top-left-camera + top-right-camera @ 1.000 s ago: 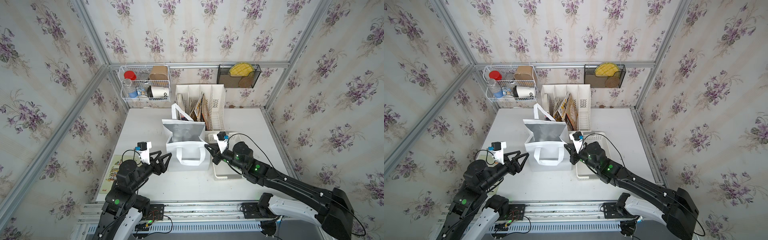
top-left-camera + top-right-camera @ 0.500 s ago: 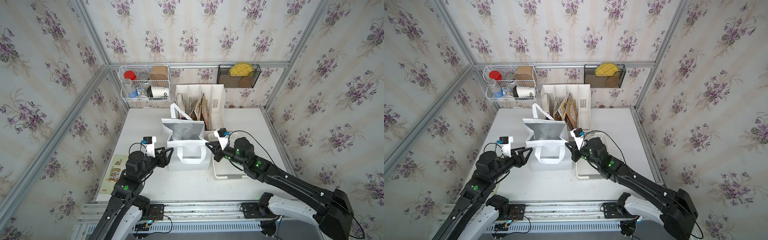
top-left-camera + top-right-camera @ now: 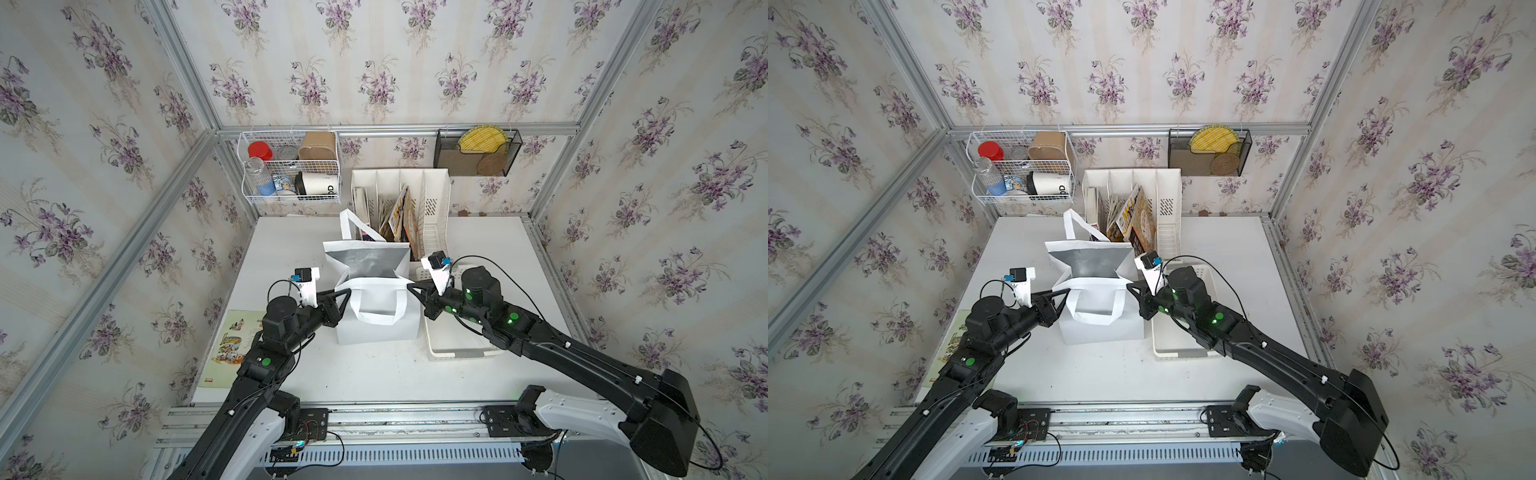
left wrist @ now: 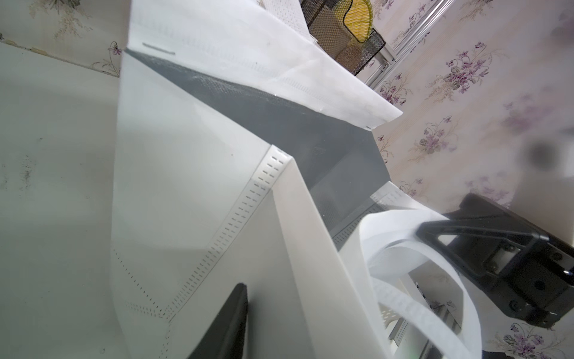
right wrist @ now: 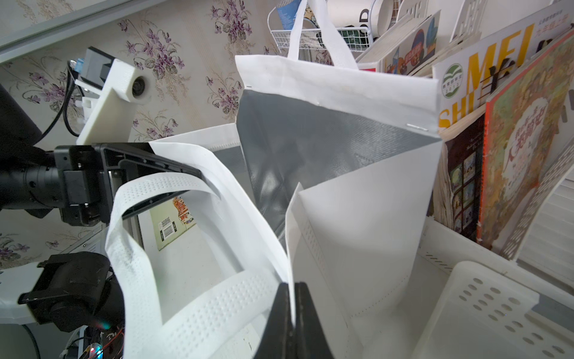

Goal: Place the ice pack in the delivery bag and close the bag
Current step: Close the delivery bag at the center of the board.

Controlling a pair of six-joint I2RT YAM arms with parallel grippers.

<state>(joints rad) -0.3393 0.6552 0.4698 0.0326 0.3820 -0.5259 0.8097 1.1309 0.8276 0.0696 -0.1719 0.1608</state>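
1. Left pincer (image 3: 348, 293) straddles the left rim of the bag (image 3: 376, 332), jaws partly closed; whether it grips, I cannot tell.
2. The bag stands open and upright, mid-bench (image 3: 374, 374).
3. Right pincer (image 3: 409, 286) is clenched on the bag's right rim.

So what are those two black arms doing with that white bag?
Two robot arms are working on the white soft delivery bag with silver foil lining, standing upright on the white table. The right gripper is pinched shut on one side of its rim. The left gripper has its jaws either side of the opposite rim, not clamped yet. It looks like they are holding the mouth open; no ice pack is visible.
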